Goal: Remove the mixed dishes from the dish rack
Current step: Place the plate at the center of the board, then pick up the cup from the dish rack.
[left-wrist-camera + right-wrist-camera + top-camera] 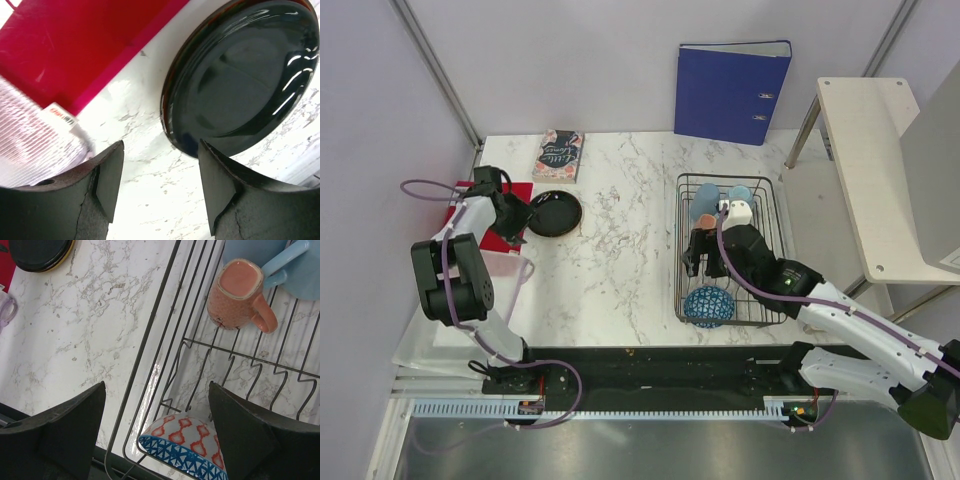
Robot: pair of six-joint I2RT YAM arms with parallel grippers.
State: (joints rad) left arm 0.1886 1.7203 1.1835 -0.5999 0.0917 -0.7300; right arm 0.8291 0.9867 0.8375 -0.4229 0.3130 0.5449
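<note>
Loaded in the dish rack on the table: blue mugs and a salmon-orange cup at its far end, a blue net-patterned bowl in its near left corner. Out of the rack and well to its left, next to a red sheet: the black shallow dish. Spread wide and empty over the rack's left side, the right end effector; parted, gripping nothing, far left of the rack at the dish's rim, the left end effector.
</note>
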